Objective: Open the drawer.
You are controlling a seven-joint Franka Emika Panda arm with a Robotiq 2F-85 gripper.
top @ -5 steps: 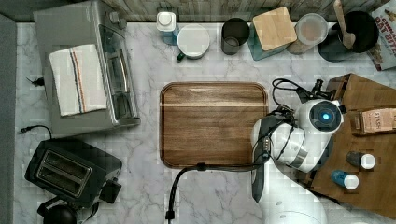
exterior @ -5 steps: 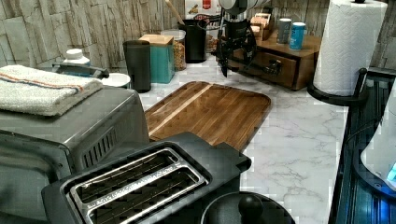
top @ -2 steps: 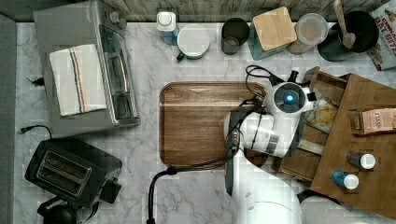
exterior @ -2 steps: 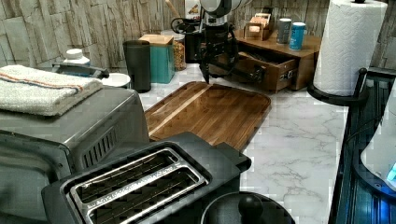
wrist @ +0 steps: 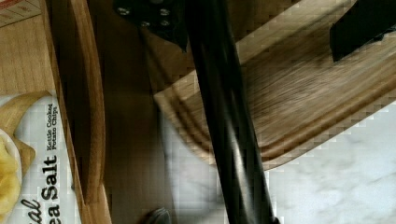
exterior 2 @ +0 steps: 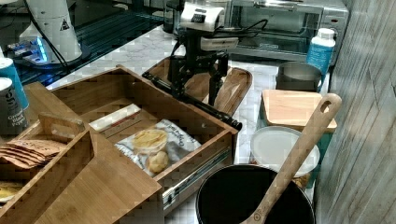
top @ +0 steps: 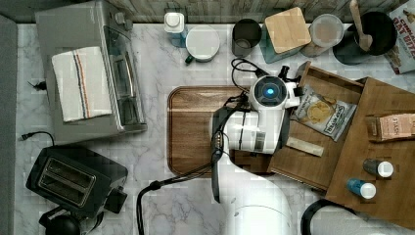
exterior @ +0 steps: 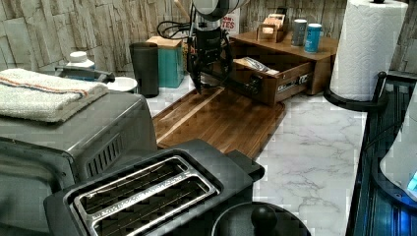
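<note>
With the drawer (exterior 2: 154, 135) pulled well out over the cutting board (top: 195, 127), my tool (exterior 2: 194, 86) straddles its black handle (exterior 2: 196, 101), fingers seemingly parted; little remains but letting go.

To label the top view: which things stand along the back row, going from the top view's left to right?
White-capped bottle → white mug → dark cup → teal canister with wooden lid → clear-lidded jar → black pot with wooden spoon.
</note>
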